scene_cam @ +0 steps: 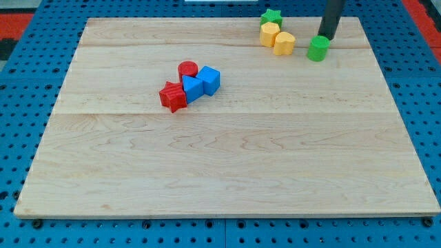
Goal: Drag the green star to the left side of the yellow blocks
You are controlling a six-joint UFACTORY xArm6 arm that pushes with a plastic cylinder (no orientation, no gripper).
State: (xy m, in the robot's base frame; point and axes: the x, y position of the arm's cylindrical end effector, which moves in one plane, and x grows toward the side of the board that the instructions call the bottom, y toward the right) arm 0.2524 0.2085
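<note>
The green star (271,16) lies near the view's top edge of the wooden board (227,158), touching the top of two yellow blocks. One yellow block (269,33) sits just below the star; the other yellow block (284,43) is to its lower right. My tip (324,36) is at the top right, just above a green cylinder (318,49), to the right of the yellow blocks and the star.
A cluster sits left of centre: a red cylinder (187,69), a red star (173,96), and two blue blocks, one (193,88) beside the other (209,79). Blue pegboard (21,83) surrounds the board.
</note>
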